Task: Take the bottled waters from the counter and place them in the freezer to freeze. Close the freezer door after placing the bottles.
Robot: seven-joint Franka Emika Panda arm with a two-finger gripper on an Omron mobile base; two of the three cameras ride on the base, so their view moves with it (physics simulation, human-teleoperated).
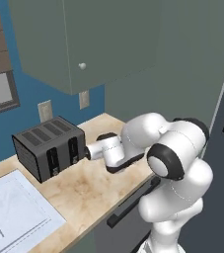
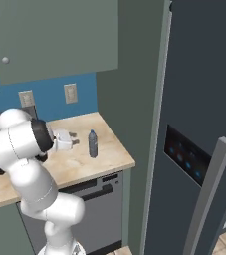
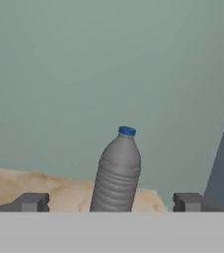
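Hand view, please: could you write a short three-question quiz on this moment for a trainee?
1. True or false: the bottle lies on its side on the counter.
2. Choose one: the jaws are A) shut on the bottle, B) open with the bottle ahead of them, C) shut on nothing.
3. Short answer: what colour is the bottle's cap?
Key: 1 false, it stands upright; 2 B; 3 blue.

black toaster (image 1: pixel 49 150), wall cabinet (image 1: pixel 84 42); two outlets (image 1: pixel 45 110)

Open tool (image 2: pixel 75 138) just beside upright grey bottle (image 2: pixel 92 144) on the counter (image 2: pixel 109 152)
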